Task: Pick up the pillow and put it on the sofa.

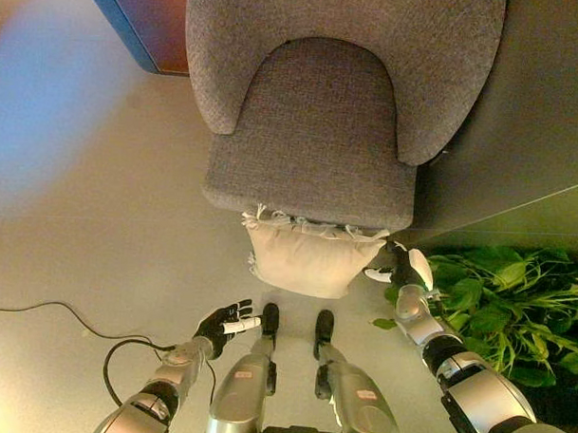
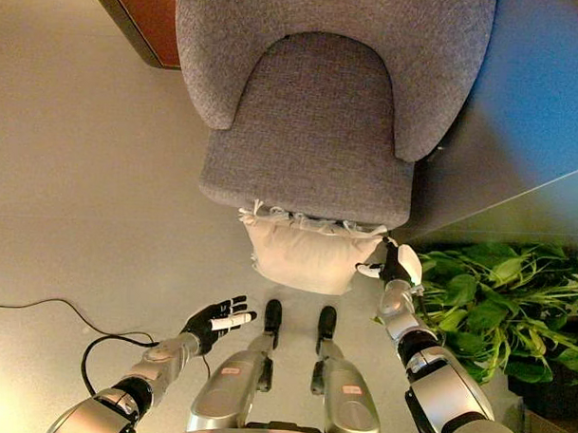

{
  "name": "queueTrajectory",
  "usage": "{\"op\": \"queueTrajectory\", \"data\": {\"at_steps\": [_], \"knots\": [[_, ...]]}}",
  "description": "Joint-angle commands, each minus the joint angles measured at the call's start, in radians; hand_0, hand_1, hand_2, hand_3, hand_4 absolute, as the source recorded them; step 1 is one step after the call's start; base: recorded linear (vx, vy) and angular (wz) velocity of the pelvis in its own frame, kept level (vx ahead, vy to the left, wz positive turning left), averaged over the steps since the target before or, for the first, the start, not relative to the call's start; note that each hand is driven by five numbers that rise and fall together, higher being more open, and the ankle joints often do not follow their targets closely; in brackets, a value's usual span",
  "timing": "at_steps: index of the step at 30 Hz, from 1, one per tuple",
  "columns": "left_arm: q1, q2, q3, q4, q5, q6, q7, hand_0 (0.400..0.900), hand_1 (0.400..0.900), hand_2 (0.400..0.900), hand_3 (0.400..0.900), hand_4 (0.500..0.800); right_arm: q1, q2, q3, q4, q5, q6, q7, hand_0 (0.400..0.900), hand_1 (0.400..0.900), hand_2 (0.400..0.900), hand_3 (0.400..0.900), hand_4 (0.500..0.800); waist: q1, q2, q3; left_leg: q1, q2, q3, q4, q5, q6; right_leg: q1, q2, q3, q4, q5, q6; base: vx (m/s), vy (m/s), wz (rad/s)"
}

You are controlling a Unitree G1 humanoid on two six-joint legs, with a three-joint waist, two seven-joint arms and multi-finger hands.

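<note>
Pillow (image 1: 307,258) on floor against sofa (image 1: 320,151) front. Right hand (image 1: 401,270) at its corner, fingers loose; left hand (image 1: 224,323) spread, apart.

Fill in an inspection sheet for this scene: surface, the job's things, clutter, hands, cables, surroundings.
Surface: pale smooth floor.
Job's things: cream fabric pillow with a frilled edge on the floor against the front of the grey fabric sofa; seat bare.
Clutter: nothing seen.
Hands: left hand open, apart from the pillow; right hand open at the pillow's right corner, contact unclear.
Cables: a thin dark one on the floor at left, besides the robot's own.
Surroundings: green leafy plant right; reddish-brown panel behind.
</note>
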Motion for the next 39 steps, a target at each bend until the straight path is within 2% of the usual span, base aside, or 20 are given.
{"op": "queueTrajectory", "data": {"at_steps": [1, 4, 6, 8, 11, 16, 20, 23, 29, 32, 39], "knots": [[-0.008, -0.009, -0.003, -0.005, -0.067, -0.038, -0.004, 0.9, 0.9, 0.9, 0.9, 0.8, -0.026, -0.056, 0.001, -0.042, -0.008, -0.015, -0.048, 0.9, 0.9, 0.9, 0.9, 0.8, -0.001, -0.02, -0.054, -0.043, -0.039, -0.012, 0.049, -0.084, 0.0, -0.056, -0.033, -0.003, 0.103, -0.07, 0.067, 0.0, 0.004, -0.03], [-0.004, -0.005, 0.005, -0.014, -0.078, -0.048, 0.0, 0.9, 0.9, 0.9, 0.9, 0.8, -0.019, -0.056, -0.001, -0.045, -0.015, -0.02, -0.052, 0.9, 0.9, 0.9, 0.9, 0.8, -0.001, -0.019, -0.052, -0.044, -0.038, -0.012, 0.051, -0.085, 0.0, -0.057, -0.033, -0.004, 0.105, -0.071, 0.067, 0.0, 0.002, -0.01], [-0.007, -0.004, 0.009, -0.02, -0.085, -0.013, 0.006, 0.9, 0.9, 0.9, 0.9, 0.8, -0.022, -0.058, 0.002, -0.045, -0.013, -0.021, -0.059, 0.9, 0.9, 0.9, 0.9, 0.8, 0.001, -0.018, -0.048, -0.047, -0.038, -0.013, 0.053, -0.085, 0.0, -0.06, -0.033, -0.006, 0.107, -0.071, 0.066, 0.0, 0.0, 0.0], [-0.011, -0.006, 0.007, -0.023, -0.092, -0.009, 0.013, 0.9, 0.9, 0.9, 0.9, 0.8, -0.022, -0.058, 0.002, -0.057, -0.014, -0.016, -0.071, 0.9, 0.9, 0.9, 0.9, 0.8, 0.0, -0.017, -0.041, -0.054, -0.039, -0.013, 0.056, -0.083, 0.001, -0.067, -0.034, -0.008, 0.113, -0.07, 0.066, 0.0, 0.0, 0.0], [-0.015, -0.005, 0.004, -0.035, -0.116, -0.049, 0.015, 0.9, 0.9, 0.9, 0.9, 0.8, -0.038, -0.065, -0.001, -0.064, -0.008, -0.014, -0.086, 0.9, 0.9, 0.9, 0.9, 0.8, 0.001, -0.012, -0.024, -0.073, -0.038, -0.011, 0.067, -0.081, 0.0, -0.089, -0.036, -0.013, 0.127, -0.07, 0.064, 0.0, 0.0, 0.01], [-0.028, 0.003, -0.005, -0.048, -0.095, -0.067, 0.07, 0.9, 0.9, 0.9, 0.9, 0.8, -0.087, -0.084, -0.006, -0.069, 0.01, -0.016, -0.111, 0.9, 0.9, 0.9, 0.9, 0.8, 0.002, -0.004, 0.014, -0.129, -0.042, -0.005, 0.098, -0.079, 0.004, -0.148, -0.039, -0.017, 0.156, -0.067, 0.058, -0.01, -0.001, 0.03], [-0.036, 0.012, -0.01, -0.06, -0.123, -0.115, 0.057, 0.9, 0.9, 0.9, 0.9, 0.8, -0.135, -0.121, -0.016, -0.084, 0.021, -0.031, -0.128, 0.9, 0.9, 0.9, 0.9, 0.8, 0.002, 0.001, 0.064, -0.207, -0.05, 0.003, 0.166, -0.081, 0.008, -0.221, -0.042, -0.021, 0.21, -0.069, 0.05, -0.02, 0.001, 0.02], [-0.028, 0.019, -0.007, -0.104, -0.142, -0.13, 0.049, 0.9, 0.9, 0.9, 0.9, 0.8, -0.164, -0.162, -0.027, -0.125, 0.025, -0.03, -0.128, 0.9, 0.9, 0.9, 0.9, 0.8, 0.002, 0.006, 0.096, -0.273, -0.064, 0.005, 0.217, -0.081, 0.015, -0.289, -0.042, -0.02, 0.258, -0.07, 0.044, -0.04, -0.004, 0.02], [0.008, 0.027, -0.014, -0.184, -0.177, -0.143, 0.024, 0.9, 0.9, 0.9, 0.9, 0.8, -0.203, -0.226, -0.036, -0.183, 0.041, -0.028, -0.132, 0.9, 0.9, 0.9, 0.9, 0.8, 0.006, 0.017, 0.096, -0.432, -0.083, -0.001, 0.306, -0.086, 0.025, -0.444, -0.035, -0.02, 0.342, -0.076, 0.037, -0.03, -0.007, 0.06], [0.02, 0.029, -0.023, -0.235, -0.188, -0.133, 0.016, 0.9, 0.9, 0.9, 0.9, 0.8, -0.229, -0.247, -0.044, -0.18, 0.04, -0.04, -0.132, 0.9, 0.9, 0.9, 0.9, 0.8, 0.011, 0.027, 0.096, -0.505, -0.088, -0.003, 0.357, -0.098, 0.029, -0.519, -0.037, -0.021, 0.39, -0.084, 0.036, -0.02, -0.004, 0.08], [0.045, 0.023, -0.05, -0.284, -0.242, -0.152, -0.017, 0.9, 0.9, 0.9, 0.9, 0.8, -0.314, -0.298, -0.032, -0.175, 0.061, -0.04, -0.128, 0.9, 0.9, 0.9, 0.9, 0.8, 0.019, 0.061, 0.096, -0.627, -0.084, -0.008, 0.405, -0.094, 0.034, -0.655, -0.039, -0.014, 0.454, -0.088, 0.036, -0.01, 0.025, 0.04]]}}
